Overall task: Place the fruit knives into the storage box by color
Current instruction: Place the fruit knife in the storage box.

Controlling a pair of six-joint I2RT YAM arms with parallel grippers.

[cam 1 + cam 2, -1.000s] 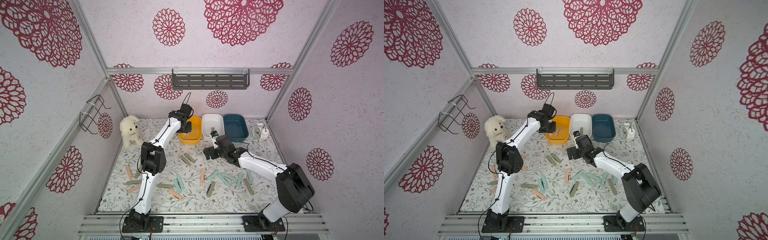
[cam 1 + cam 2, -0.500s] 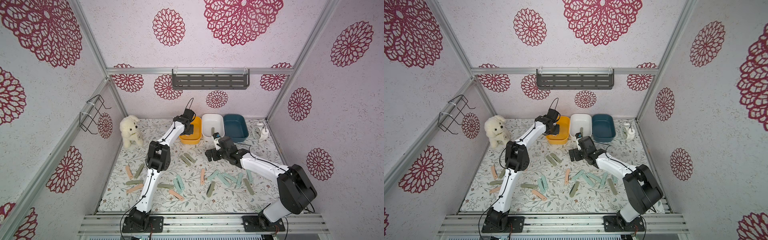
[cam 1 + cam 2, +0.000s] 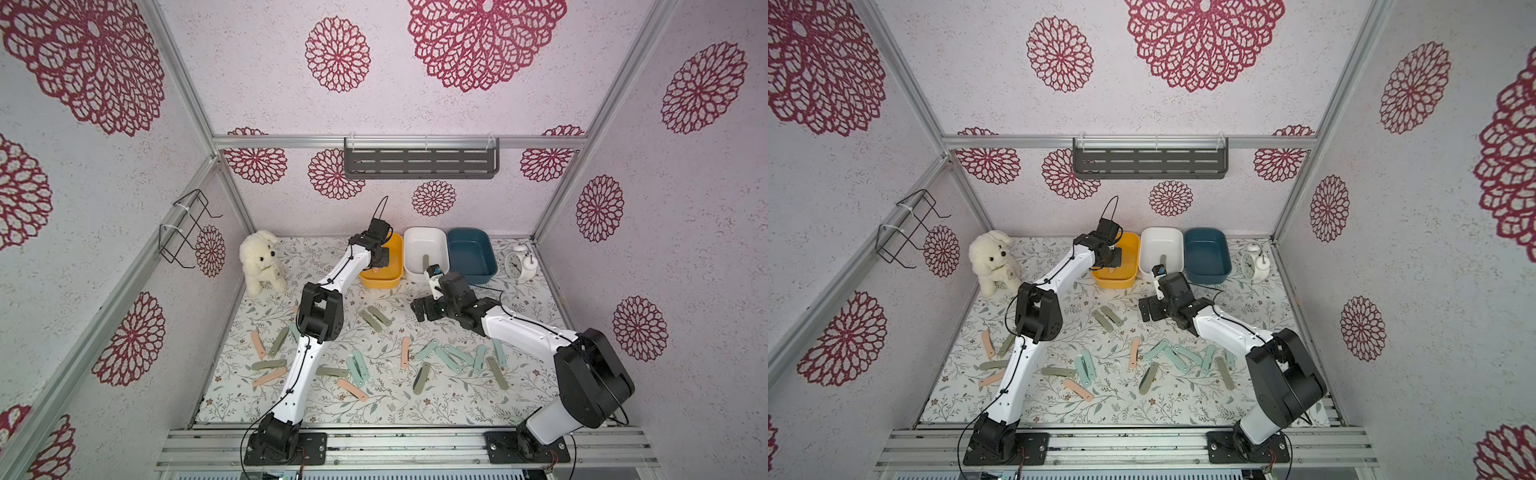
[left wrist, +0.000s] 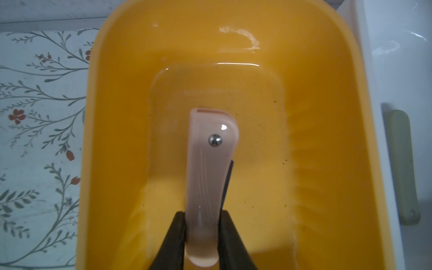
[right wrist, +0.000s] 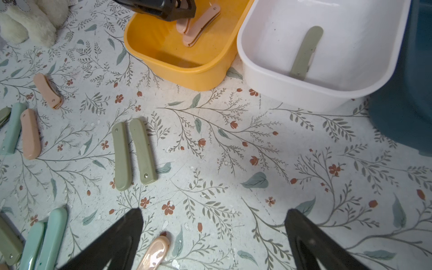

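My left gripper (image 4: 202, 215) is shut on a peach-pink fruit knife (image 4: 208, 168) and holds it low inside the yellow storage box (image 4: 109, 117), which in both top views stands at the back (image 3: 380, 280) (image 3: 1115, 282). The white box (image 3: 424, 235) holds one olive knife (image 5: 305, 50); the dark teal box (image 3: 473, 270) stands beside it. My right gripper (image 5: 214, 212) is open and empty, hovering over the mat in front of the white box (image 3: 424, 311). Several pink, olive and mint knives lie loose on the mat, two olive ones side by side (image 5: 132, 154).
A white plush dog (image 3: 262, 262) sits at the back left. A white alarm clock (image 3: 519, 262) stands at the back right beside the teal box. On the walls hang a grey slotted shelf (image 3: 419, 162) and a wire rack (image 3: 187, 228).
My left gripper has moved a little further over and down into the yellow box with the pink knife. The right gripper has drawn slightly back from the white box.
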